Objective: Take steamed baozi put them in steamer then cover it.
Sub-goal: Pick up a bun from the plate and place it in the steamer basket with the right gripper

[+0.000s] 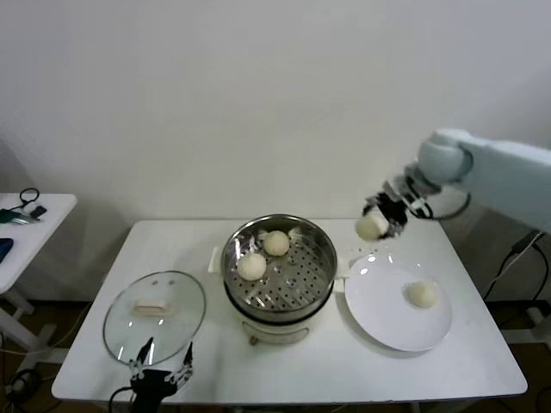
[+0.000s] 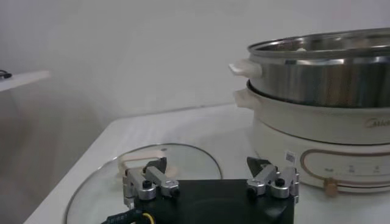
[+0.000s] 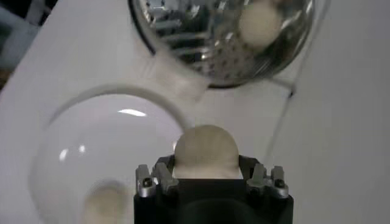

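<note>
On the white worktop (image 1: 284,366) you have the steamer (image 1: 280,301) at the centre, its perforated tray already carrying two steamed baozi (image 1: 263,255). To its left lies the cover (image 1: 155,315), flat on the worktop with its cream handle up, and to its right the white plate (image 1: 387,323) with one bun (image 1: 422,294) left on it. Your right tool (image 1: 384,216) hangs in the air above the far edge of the plate, between plate and steamer, clamped on a third bun (image 1: 372,226); the right wrist view shows that bun seated between the fingers with the steamer's tray beyond it. Your left tool (image 1: 160,363) waits at the near edge of the worktop, just beside the cover, its fingers spread apart and holding nothing. By the look of things you are midway through the carry of the third bun. Next you would need to bring it across over the steamer's rim, lower it onto a bare patch of the tray away from the two buns there, and release. One bun and the cover would then remain.
</note>
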Robot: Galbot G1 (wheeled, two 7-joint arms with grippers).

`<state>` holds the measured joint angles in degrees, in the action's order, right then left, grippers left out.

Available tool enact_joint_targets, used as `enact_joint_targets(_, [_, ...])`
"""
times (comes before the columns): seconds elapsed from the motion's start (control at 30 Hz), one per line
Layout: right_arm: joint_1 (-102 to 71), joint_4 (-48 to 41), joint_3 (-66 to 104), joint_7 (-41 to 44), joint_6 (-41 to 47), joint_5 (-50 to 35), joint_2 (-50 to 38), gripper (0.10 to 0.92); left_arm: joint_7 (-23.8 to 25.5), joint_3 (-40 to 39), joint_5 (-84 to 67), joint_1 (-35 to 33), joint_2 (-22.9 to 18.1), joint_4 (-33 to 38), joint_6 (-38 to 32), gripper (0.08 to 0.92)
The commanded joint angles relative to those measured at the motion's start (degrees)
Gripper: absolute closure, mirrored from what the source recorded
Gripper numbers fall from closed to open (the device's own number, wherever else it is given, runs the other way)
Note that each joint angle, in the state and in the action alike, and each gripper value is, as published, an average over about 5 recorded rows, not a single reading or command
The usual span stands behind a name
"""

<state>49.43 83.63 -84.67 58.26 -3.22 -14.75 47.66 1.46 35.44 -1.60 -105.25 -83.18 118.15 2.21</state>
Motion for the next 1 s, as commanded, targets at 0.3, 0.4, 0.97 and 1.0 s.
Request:
enact_joint_targets(0.3, [-1.5,13.5,-1.6,-7.4,-13.2,14.7,18.3,0.334,-0.6,0.8,-0.1,-0.6,-0.4,0.0,-0.5,0.177])
enact_joint_targets(0.4, [-4.0,12.4,-2.5,-7.2,-14.4,17.7,19.5,0.332,-0.6,0.9,-0.1,-0.7,-0.5,0.1,-0.4,0.177])
enact_joint_targets(0.97, [-11.1,6.7,-4.8,-3.3,-15.1,18.8,24.1,0.330,-0.8,1.4,-0.1,-1.3,-0.9,0.6,-0.6,0.177])
enact_joint_targets(1.0, [-11.1,6.4,-4.9,-3.0,-15.0,18.6,24.3,0.330,-0.8,1.4,-0.2,-1.3,-0.9,0.7,-0.5,0.177])
